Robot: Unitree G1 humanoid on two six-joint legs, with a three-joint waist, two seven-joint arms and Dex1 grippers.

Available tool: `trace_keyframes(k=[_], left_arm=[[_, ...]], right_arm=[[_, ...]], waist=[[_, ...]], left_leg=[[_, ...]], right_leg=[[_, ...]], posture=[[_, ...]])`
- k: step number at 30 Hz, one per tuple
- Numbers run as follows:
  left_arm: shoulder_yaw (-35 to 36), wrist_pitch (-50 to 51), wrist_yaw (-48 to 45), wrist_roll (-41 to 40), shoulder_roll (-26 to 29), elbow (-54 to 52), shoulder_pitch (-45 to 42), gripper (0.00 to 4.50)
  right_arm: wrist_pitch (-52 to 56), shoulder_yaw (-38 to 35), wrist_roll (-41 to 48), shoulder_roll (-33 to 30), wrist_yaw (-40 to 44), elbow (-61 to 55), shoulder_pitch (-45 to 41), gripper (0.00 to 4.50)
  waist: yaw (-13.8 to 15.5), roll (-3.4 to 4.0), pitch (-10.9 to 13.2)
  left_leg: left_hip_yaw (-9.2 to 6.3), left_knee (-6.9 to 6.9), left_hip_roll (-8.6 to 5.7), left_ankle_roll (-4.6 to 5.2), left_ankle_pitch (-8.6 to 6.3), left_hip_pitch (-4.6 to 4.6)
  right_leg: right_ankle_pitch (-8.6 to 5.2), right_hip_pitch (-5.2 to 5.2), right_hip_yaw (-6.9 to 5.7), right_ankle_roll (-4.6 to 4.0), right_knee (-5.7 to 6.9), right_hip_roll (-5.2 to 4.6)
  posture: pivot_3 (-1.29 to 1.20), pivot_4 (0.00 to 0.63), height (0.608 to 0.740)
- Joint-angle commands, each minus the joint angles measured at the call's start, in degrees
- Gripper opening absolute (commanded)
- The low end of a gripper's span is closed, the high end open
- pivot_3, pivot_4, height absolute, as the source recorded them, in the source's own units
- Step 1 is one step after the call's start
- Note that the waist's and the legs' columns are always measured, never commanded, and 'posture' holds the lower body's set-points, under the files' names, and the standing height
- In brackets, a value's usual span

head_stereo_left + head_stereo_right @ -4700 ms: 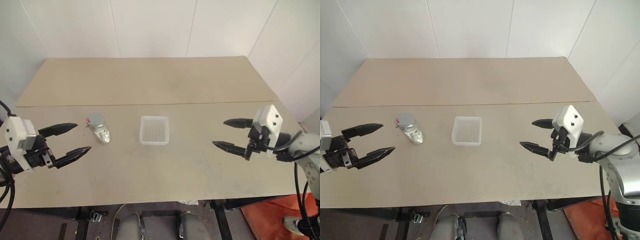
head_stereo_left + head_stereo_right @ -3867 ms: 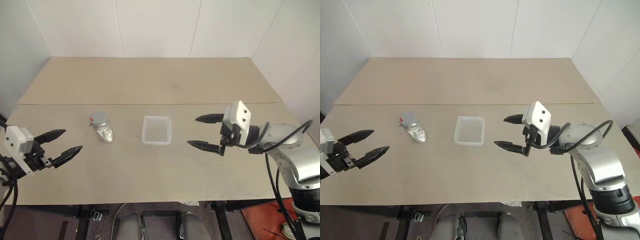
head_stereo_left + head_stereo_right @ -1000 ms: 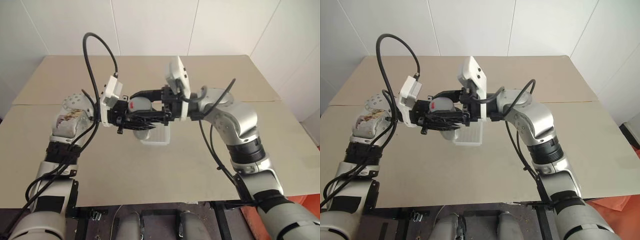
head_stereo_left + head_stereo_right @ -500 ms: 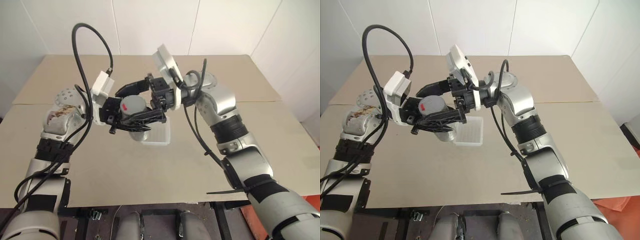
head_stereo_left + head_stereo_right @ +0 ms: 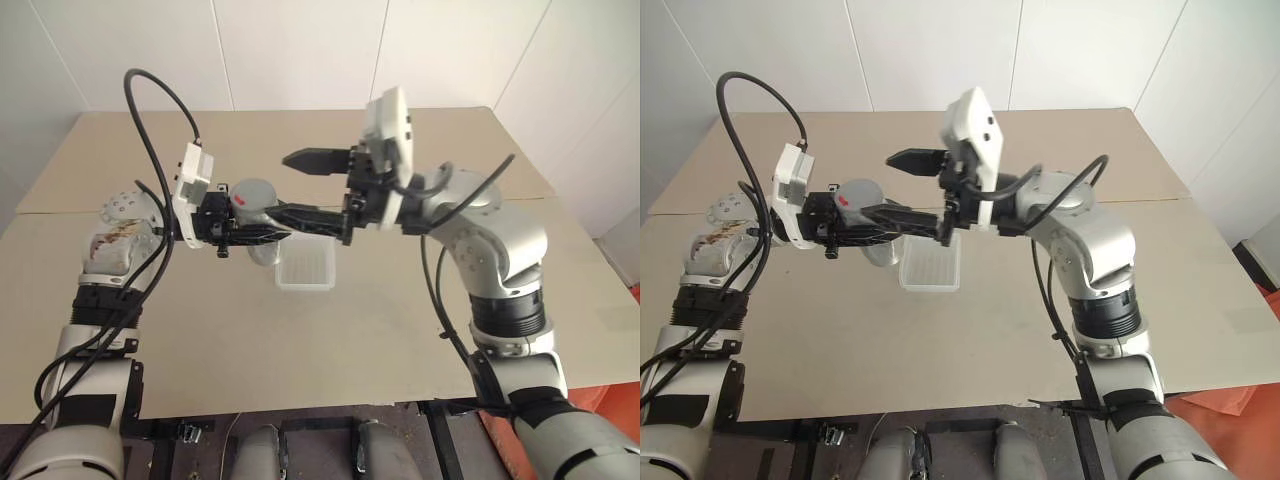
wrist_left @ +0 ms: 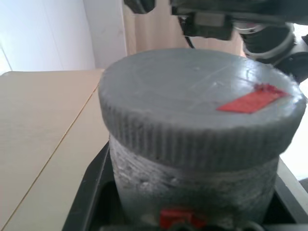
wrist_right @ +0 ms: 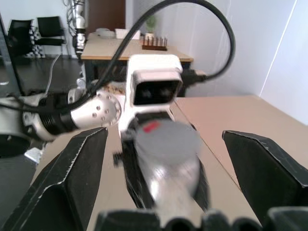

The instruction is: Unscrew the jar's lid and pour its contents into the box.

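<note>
The silvery-grey jar (image 5: 262,248) hangs above the table just left of the box (image 5: 305,285), with my left gripper (image 5: 268,222) shut on its body. The grey lid (image 5: 250,196) with its red mark (image 6: 252,101) sits on the jar. My right gripper (image 5: 290,186) faces the lid from the right and is open. One of its fingers (image 5: 312,158) is on the far side of the jar and the other on the near side, neither touching it. In the right wrist view the lid (image 7: 166,139) sits between the two wide-spread fingers (image 7: 77,168). The contents are hidden inside the jar.
The tan table (image 5: 420,320) has bare room in front and to the right of the box. White walls (image 5: 300,50) rise behind its far edge. Both arms cross over the middle of the table.
My right gripper, shut on the lid a second ago, has opened and swung so its fingers stand on the far and near sides of the jar. The left gripper has carried the jar slightly left.
</note>
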Motion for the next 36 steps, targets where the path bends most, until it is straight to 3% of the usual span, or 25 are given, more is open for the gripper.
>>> trace_keyframes(k=[1,10,22,26,36], left_arm=[[1.16,0.26,0.66,0.06,-0.28,-1.91,-0.6,1.98],[1.46,1.19,0.07,-0.32,0.37,-3.63,-0.65,1.98],[4.6,3.08,-2.4,-2.18,6.06,-7.38,3.02,1.98],[5.52,3.64,-2.77,-2.71,7.09,-8.74,4.52,1.98],[3.56,2.14,-0.77,-0.53,2.09,-5.73,2.03,1.98]], right_arm=[[0.2,2.43,-2.32,2.03,-4.61,-1.55,-1.86,4.46],[-3.0,4.05,-8.53,6.1,-10.47,7.88,-5.3,4.46],[-3.79,-3.76,-4.68,-5.38,-5.82,8.95,-2.33,4.46],[-3.86,-5.81,-3.2,-6.41,-5.82,9.17,-2.18,4.46],[1.34,-2.37,3.51,-1.89,-3.08,-1.1,-2.42,4.46]], waist=[[0.24,0.0,0.0],[0.5,0.0,0.0],[0.39,0.0,0.0],[0.55,0.0,0.0],[0.33,0.0,0.0]], left_leg=[[0.01,0.0,-0.01,0.01,-0.01,0.0],[0.0,0.03,-0.02,0.03,-0.02,-0.05],[-0.03,0.01,0.0,0.07,-0.04,-0.09],[0.0,0.01,-0.03,0.09,-0.05,-0.12],[-0.03,0.0,-0.01,0.08,-0.04,-0.11]], right_leg=[[0.0,0.01,0.0,0.0,-0.01,-0.01],[0.0,0.01,-0.02,0.0,-0.05,-0.02],[0.0,0.0,-0.04,0.0,-0.1,-0.01],[0.0,-0.01,-0.06,0.01,-0.12,-0.07],[0.0,-0.02,-0.03,0.01,-0.09,-0.01]], posture=[[0.0,0.15,0.74],[0.0,0.15,0.74],[0.0,0.15,0.74],[0.0,0.15,0.74],[0.0,0.15,0.74]])
